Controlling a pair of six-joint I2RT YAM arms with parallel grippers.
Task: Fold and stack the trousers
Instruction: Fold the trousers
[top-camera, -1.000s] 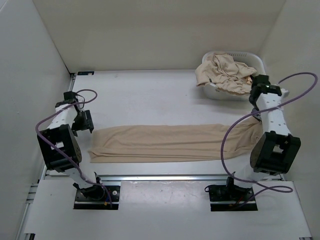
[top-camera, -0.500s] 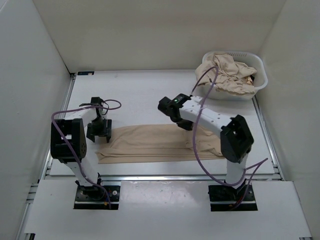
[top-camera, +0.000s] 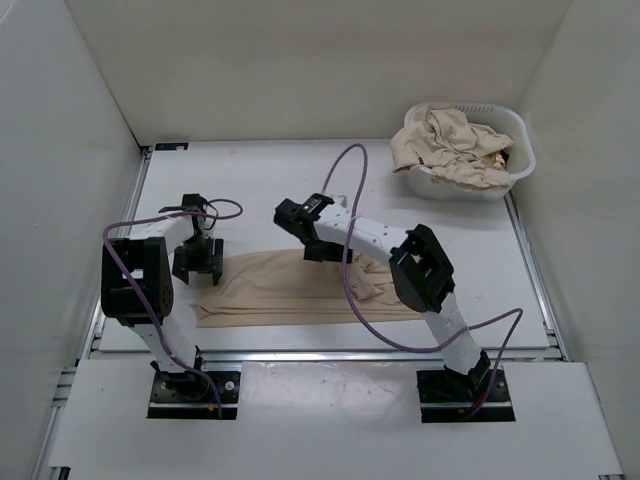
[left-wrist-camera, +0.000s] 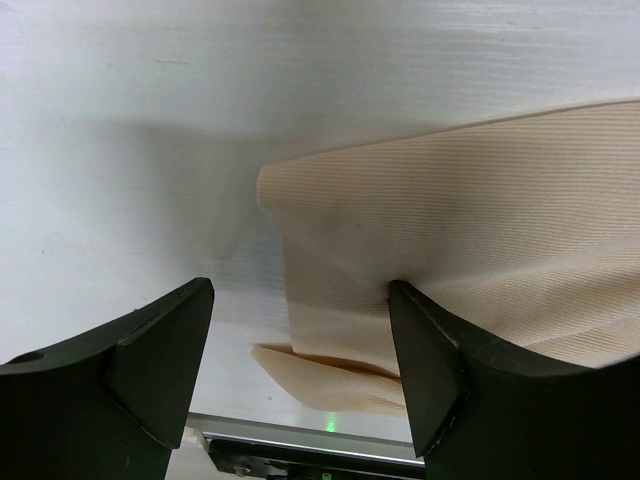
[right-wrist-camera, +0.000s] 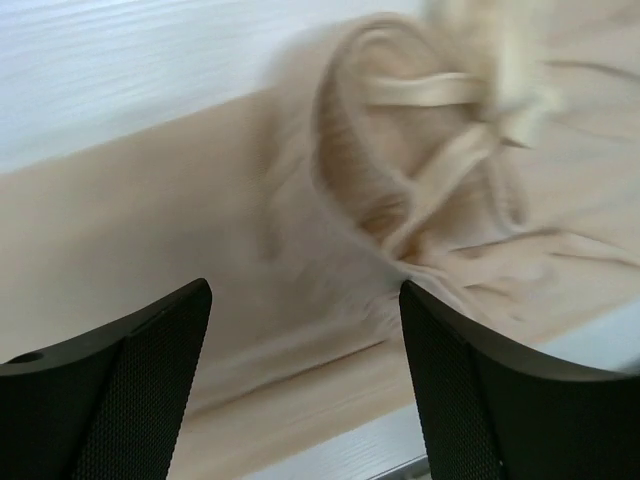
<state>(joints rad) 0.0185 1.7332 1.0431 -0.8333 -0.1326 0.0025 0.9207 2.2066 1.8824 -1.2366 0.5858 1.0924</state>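
Observation:
One pair of beige trousers (top-camera: 280, 285) lies lengthwise on the table, its right end folded back over the middle and rumpled. My left gripper (top-camera: 198, 265) hovers open over the left end. In the left wrist view that cloth end (left-wrist-camera: 480, 220) lies under and between the open fingers (left-wrist-camera: 300, 340), and the right finger touches the cloth. My right gripper (top-camera: 320, 250) stands open over the middle of the trousers. The right wrist view is blurred, with cloth (right-wrist-camera: 150, 230) below the open jaws (right-wrist-camera: 305, 340) and a bunched waistband (right-wrist-camera: 430, 130) beyond them.
A white laundry basket (top-camera: 518, 150) stands at the back right, heaped with more beige trousers (top-camera: 450, 140). The right arm's purple cable (top-camera: 345, 170) loops above the table. White walls close in the left, right and back. A metal rail (top-camera: 320, 352) runs along the near edge.
The right gripper swept from the basket side leftward, dragging the trousers' right end over the middle, and its jaws have opened. The left gripper moved in over the left end.

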